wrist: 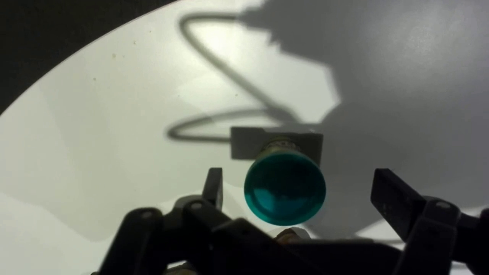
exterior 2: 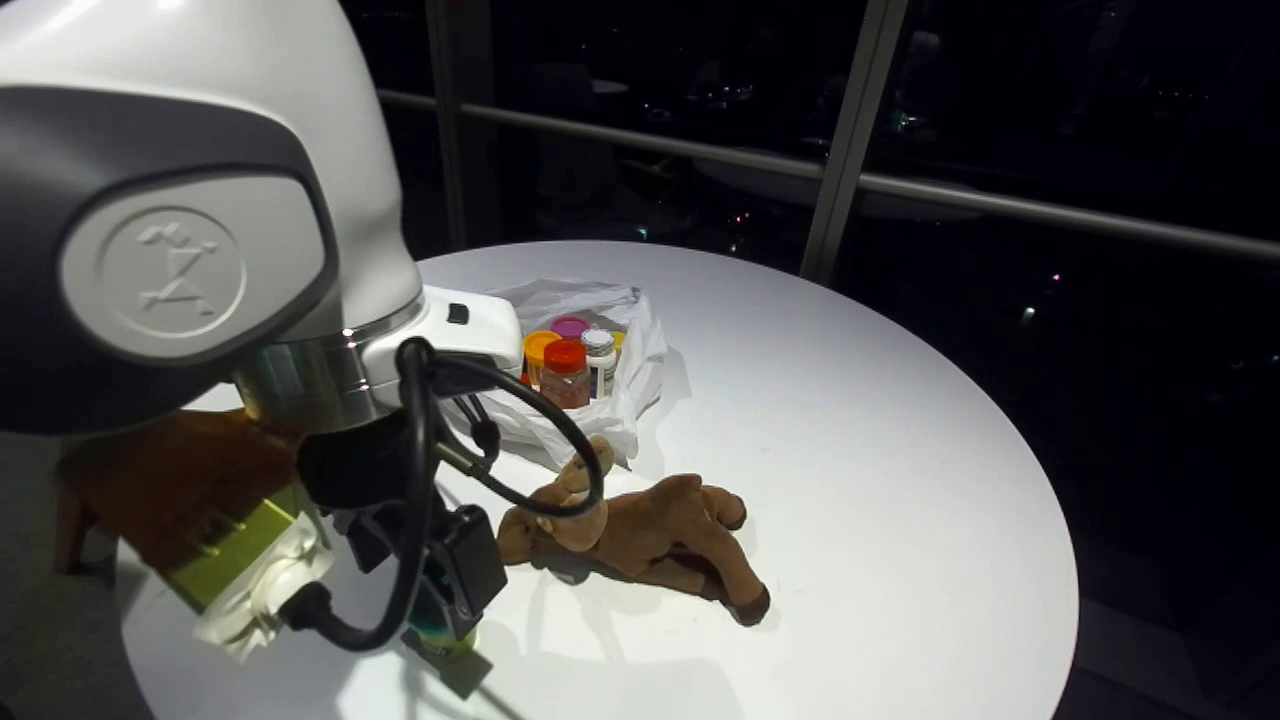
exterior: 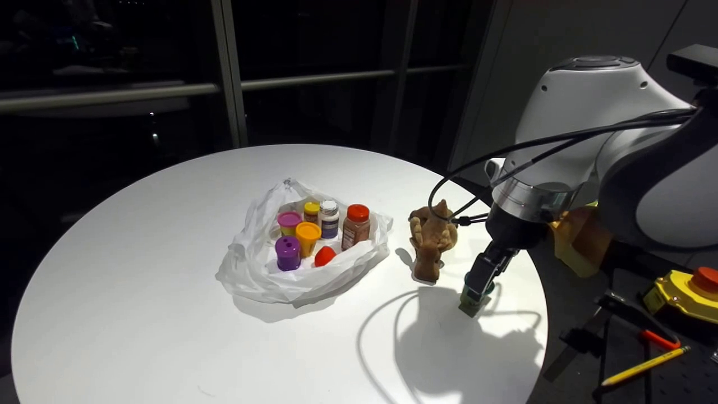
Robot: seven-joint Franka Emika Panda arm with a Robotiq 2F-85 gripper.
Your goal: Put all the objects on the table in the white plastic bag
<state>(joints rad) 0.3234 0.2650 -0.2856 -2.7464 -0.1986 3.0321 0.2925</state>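
Btwn claw (wrist: 300, 187) jaws, teal cup (wrist: 285, 188)

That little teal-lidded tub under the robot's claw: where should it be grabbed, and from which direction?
Probably from above, closing on opposite sides of the tub, at or below its round teal lid. It stands upright on the table, and in the wrist view the open gripper straddles the lid with gaps on both sides.

We find a round white table (exterior: 140, 292). Directly on it we record a crumpled white plastic bag (exterior: 314, 285), spread open; a brown plush animal (exterior 2: 640, 530), lying near the bag; and a teal-lidded cup (wrist: 284, 187), upright, near the table's edge.
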